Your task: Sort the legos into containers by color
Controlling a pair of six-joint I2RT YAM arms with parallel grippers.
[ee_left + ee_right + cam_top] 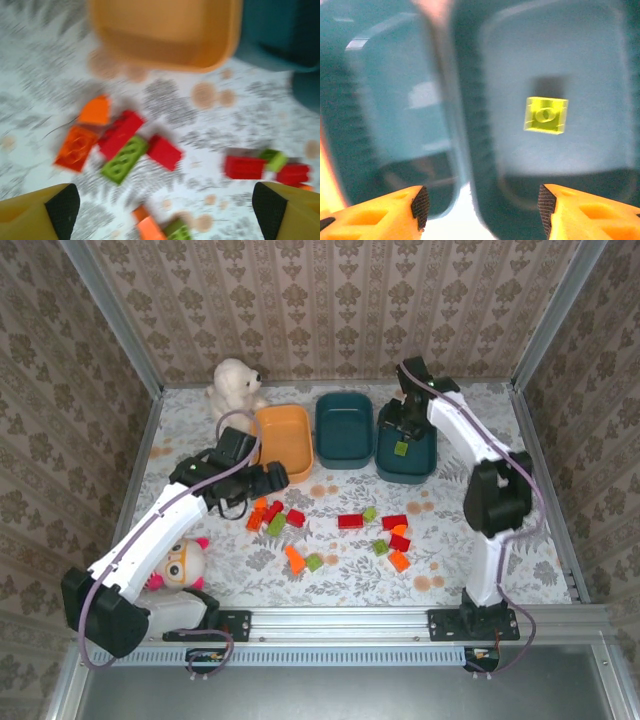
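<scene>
right gripper (480,205): fingers apart over the right teal tub (432,466), nothing between them.
green brick (546,115): inside that tub, clear of my fingers; i can't tell if it rests flat on the bottom.
left gripper (165,205): jaws wide and empty, above the left pile (272,515).
risk, pile: red, green and orange bricks touch here, so closing could take two colours or flick one away.
risk, tubs: the middle teal tub (345,430) looks just like the right one, so a colour could get split between them.
orange tub (283,435): far left, looks empty.
loose bricks (390,535): scattered in the near middle of the table (440,530).
in the way: a white plush bear (235,385) touches the orange tub's far corner; a pink plush toy (180,565) sits against my left arm.
</scene>
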